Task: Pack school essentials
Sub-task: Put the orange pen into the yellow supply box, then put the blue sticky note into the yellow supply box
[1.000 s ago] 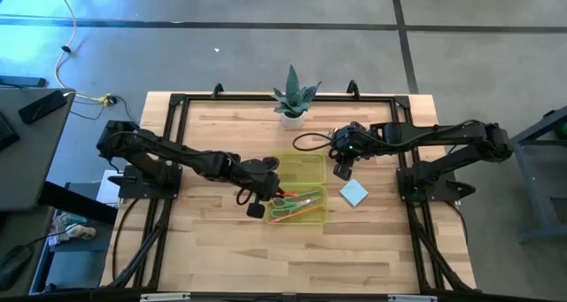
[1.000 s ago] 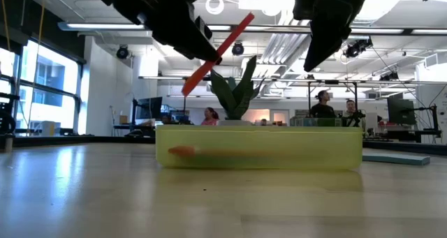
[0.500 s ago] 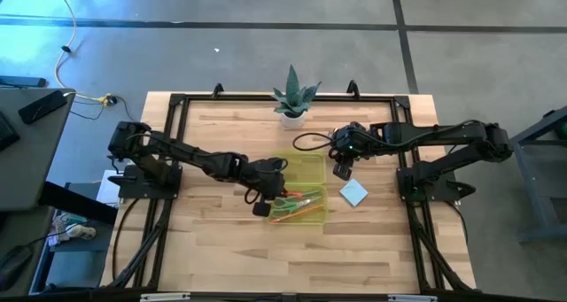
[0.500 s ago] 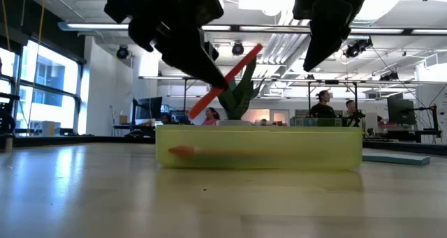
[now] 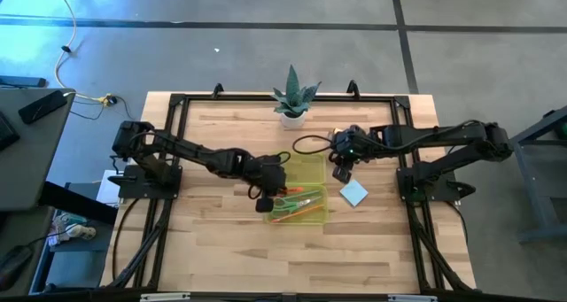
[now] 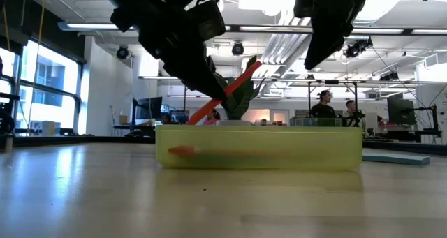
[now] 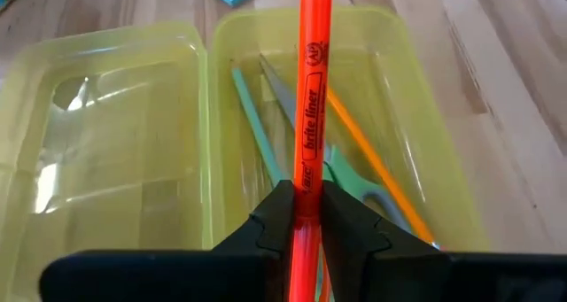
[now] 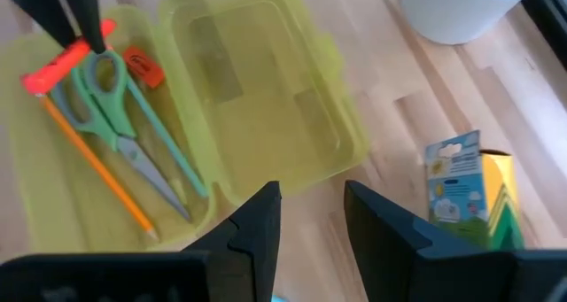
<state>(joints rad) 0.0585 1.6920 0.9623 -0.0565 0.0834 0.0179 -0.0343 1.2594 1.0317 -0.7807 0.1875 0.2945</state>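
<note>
A yellow see-through box (image 5: pixel 301 192) lies open on the table. One half (image 7: pixel 354 160) holds green-handled scissors (image 8: pixel 111 98), an orange pencil (image 8: pixel 97 178), a green pen (image 7: pixel 257 134) and a tiny red piece (image 8: pixel 143 63). Its other half (image 8: pixel 257 89) is bare. My left gripper (image 7: pixel 301 200) hangs over the filled half, shut on an orange-red highlighter pen (image 7: pixel 310 81). My right gripper (image 8: pixel 310 222) is open above the table at the box's right side (image 5: pixel 341 167). A blue note pad (image 5: pixel 353 192) and a crayon box (image 8: pixel 469 191) rest on the wood. My left gripper pinches the orange-red pen's shaft (image 7: pixel 303 182) between its two fingers, coming from above and slanting down. The pen runs on forward past the fingertips. It is lifted and tilted (image 6: pixel 227 91), with its lower end (image 6: pixel 194 116) at about the height of the box's rim.
A spiky green plant in a white pot (image 5: pixel 292 100) stands beyond the box at the far edge. A black frame (image 5: pixel 177 143) borders the table. Bare wood lies on the near side of the box. People show in the room beyond (image 6: pixel 323 105).
My left gripper has come down over the yellow box. The pen it holds has gone with it, still tilted, and its lower end has dropped from well above the box to about rim height.
</note>
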